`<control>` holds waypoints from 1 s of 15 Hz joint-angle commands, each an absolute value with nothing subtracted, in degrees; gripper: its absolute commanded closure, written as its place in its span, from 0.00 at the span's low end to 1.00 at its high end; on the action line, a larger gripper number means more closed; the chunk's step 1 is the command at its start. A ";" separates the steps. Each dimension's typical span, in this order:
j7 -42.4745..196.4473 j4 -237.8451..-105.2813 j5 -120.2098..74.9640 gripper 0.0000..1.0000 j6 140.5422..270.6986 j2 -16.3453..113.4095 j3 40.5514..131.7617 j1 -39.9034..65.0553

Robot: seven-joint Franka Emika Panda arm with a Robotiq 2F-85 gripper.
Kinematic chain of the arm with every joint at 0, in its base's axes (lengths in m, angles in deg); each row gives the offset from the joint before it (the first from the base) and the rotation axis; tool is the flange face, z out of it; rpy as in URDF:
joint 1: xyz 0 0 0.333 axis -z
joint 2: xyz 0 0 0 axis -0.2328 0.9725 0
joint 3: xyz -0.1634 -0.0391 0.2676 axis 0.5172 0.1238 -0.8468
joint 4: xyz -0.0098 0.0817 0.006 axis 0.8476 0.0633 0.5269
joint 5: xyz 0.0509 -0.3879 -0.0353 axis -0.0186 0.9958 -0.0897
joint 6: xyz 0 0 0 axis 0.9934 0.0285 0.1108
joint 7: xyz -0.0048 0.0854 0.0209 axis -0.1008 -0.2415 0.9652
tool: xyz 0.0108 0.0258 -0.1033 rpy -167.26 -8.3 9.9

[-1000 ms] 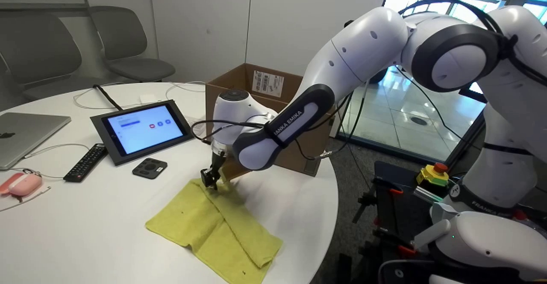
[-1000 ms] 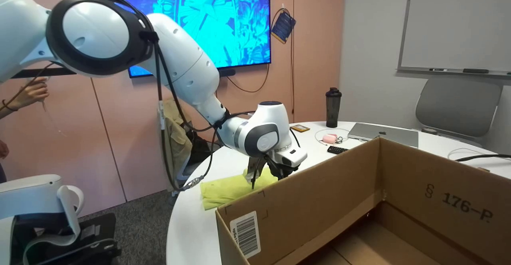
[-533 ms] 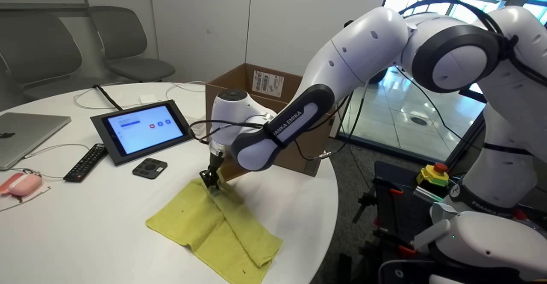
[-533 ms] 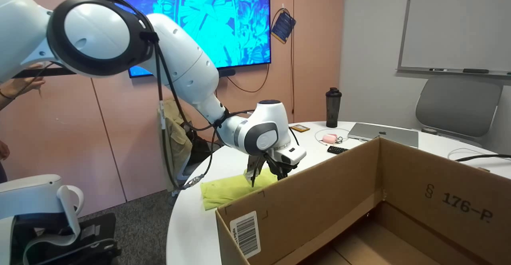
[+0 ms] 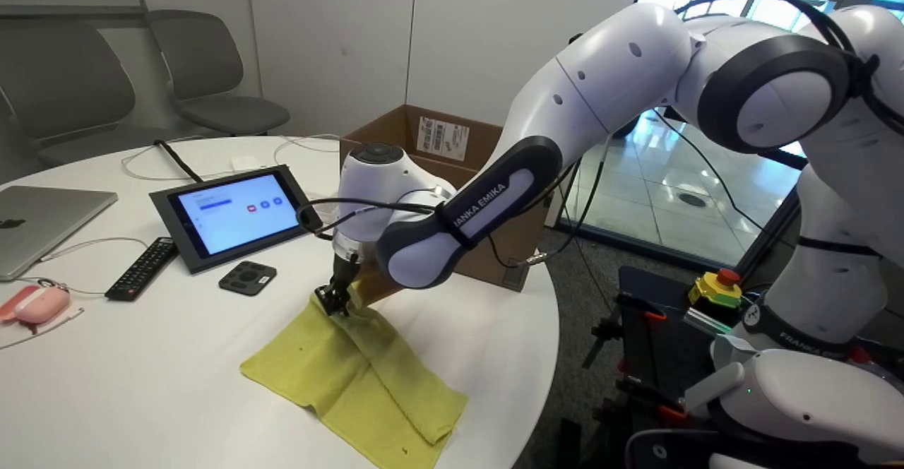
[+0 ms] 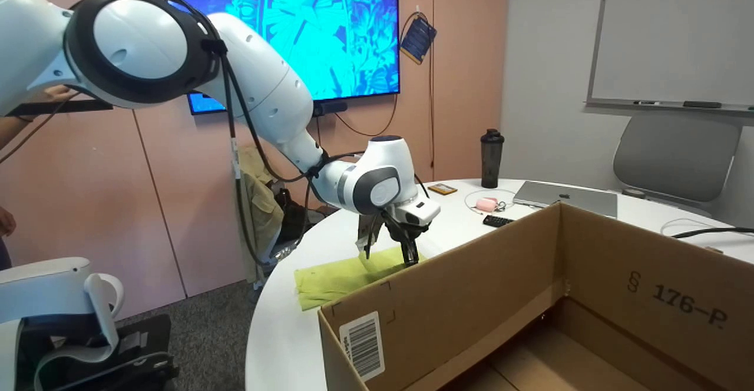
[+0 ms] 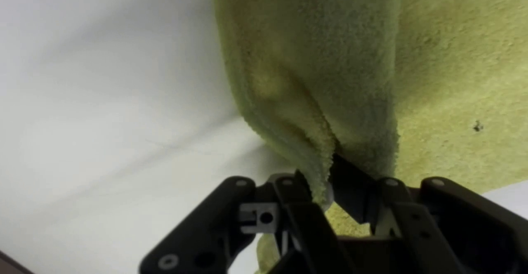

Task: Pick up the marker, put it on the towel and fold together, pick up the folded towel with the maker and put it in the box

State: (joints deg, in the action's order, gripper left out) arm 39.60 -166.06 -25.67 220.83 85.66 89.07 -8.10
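Exterior view: gray chairs (image 5: 198, 52) stand behind a white table (image 5: 162, 384), end effector (image 5: 339, 305) clamped on towel (image 5: 353, 381).

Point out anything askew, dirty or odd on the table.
The yellow towel looks askew: its folded-over strip covers only part of it, leaving the fold lopsided. Small dark marks also dot it, possibly stains.

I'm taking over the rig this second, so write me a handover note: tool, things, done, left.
Tool: closed on an edge of the towel.
Things: the towel lies on the table, beside the box. No marker shows by it; perhaps under the fold.
Done: one side folded over.
Left: likely finish folding, check for the marker, lift the towel into the box.
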 commanded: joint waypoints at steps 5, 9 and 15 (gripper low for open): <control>40.10 -164.40 -25.56 0.93 220.10 83.32 86.96 -10.44; 38.44 -162.51 -28.78 0.94 223.37 85.28 83.40 -10.24; 29.89 -157.47 -32.39 0.95 226.12 88.70 84.22 -12.53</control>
State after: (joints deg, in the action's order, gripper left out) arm 35.32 -162.53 -31.09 224.41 85.46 82.58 -10.97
